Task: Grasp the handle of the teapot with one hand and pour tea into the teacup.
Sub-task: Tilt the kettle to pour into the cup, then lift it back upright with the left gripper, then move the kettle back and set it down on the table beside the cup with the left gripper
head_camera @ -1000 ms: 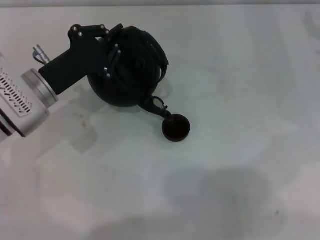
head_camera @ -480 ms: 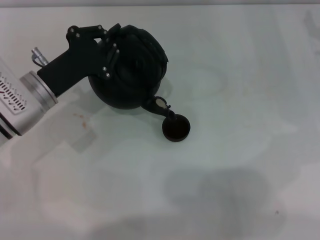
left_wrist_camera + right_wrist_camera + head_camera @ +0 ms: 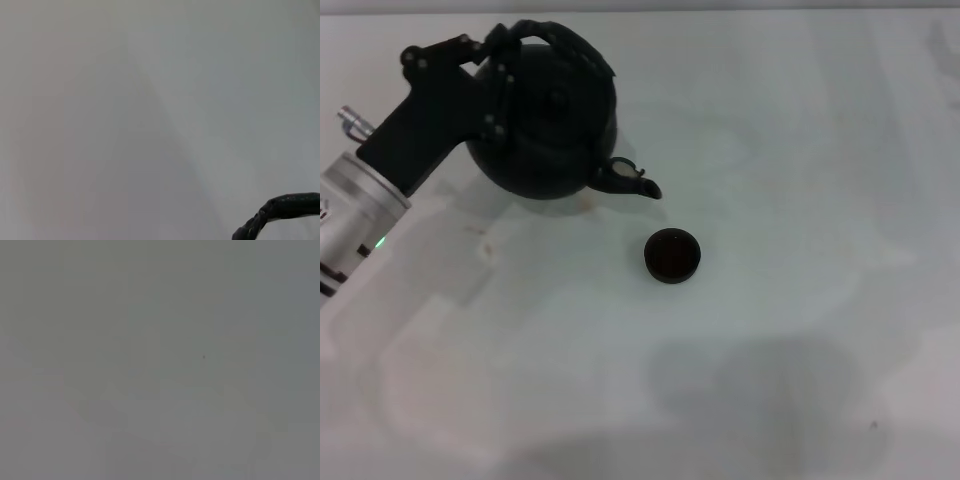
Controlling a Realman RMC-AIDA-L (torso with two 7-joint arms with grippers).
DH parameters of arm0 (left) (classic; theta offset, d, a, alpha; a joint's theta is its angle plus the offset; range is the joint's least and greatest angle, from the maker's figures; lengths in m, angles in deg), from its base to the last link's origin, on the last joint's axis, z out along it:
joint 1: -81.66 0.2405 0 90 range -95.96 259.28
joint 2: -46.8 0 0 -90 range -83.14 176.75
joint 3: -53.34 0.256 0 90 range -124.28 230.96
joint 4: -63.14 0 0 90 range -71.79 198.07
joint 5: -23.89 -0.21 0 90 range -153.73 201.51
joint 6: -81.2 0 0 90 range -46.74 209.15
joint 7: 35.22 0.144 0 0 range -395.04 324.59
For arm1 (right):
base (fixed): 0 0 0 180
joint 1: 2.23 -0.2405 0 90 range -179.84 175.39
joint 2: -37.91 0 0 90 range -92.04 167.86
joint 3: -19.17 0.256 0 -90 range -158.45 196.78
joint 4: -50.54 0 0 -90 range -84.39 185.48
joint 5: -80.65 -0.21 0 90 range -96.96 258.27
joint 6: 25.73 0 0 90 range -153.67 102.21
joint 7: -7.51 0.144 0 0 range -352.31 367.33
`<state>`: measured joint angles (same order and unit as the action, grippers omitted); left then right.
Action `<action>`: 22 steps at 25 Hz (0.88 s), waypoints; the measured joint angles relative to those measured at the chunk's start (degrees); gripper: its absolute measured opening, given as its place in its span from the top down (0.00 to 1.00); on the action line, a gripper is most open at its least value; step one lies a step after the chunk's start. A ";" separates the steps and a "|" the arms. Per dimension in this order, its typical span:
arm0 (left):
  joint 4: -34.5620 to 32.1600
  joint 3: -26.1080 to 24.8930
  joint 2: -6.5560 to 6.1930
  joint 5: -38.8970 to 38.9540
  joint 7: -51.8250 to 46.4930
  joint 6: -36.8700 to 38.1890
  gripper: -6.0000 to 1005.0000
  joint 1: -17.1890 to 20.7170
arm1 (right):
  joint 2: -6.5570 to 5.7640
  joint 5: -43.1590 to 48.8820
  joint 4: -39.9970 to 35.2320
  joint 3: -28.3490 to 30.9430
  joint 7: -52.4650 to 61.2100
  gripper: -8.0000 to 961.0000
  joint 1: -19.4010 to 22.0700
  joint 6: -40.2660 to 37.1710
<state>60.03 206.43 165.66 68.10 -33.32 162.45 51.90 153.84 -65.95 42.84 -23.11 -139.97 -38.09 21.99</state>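
Left gripper point(image 3: 498, 60), black and angular on a silver wrist, is clamped on the handle point(image 3: 555, 38) of the teapot point(image 3: 545, 125), gripping the arched hoop at the end opposite the spout point(image 3: 630, 180). Taking the teacup point(image 3: 672, 255) as landmark: the teapot sits up and to the left of it, near but apart, with the spout aimed toward the cup and its tip short of the rim; the cup stands alone on the pale table point(image 3: 790, 150). The left wrist view shows only a short stretch of the rough handle point(image 3: 280, 212) against the plain surface. The right gripper does not appear in any view. Handling notes, as judgement: the teapot looks rigid and heavy for its grip point, and heavier if filled, so a hold low on one side of the hoop may let the body swing; the wrapped texture should resist slipping. The cup is small and light, easily knocked or overshot, so the spout needs close alignment before tilting.
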 joint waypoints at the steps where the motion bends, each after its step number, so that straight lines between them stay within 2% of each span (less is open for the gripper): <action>1: -0.53 0.00 0.02 0.74 0.10 0.05 0.89 0.53 | 0.00 0.00 0.00 0.00 0.00 0.11 0.00 -0.05; 7: -5.00 0.02 0.19 4.69 0.25 2.22 0.89 4.52 | 0.00 0.00 -0.01 0.00 0.00 0.11 0.00 -0.16; 15: -14.35 0.01 0.58 15.56 2.21 2.43 0.89 11.58 | 0.00 0.00 0.08 0.00 0.01 0.11 0.43 -0.28; 22: -17.14 0.13 0.80 16.45 0.95 0.91 0.88 15.13 | 0.00 0.00 0.15 0.00 0.01 0.11 0.53 -0.42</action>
<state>42.89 206.56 166.45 84.55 -32.37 163.36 67.03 153.84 -65.95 42.99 -23.11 -139.96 -37.56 21.57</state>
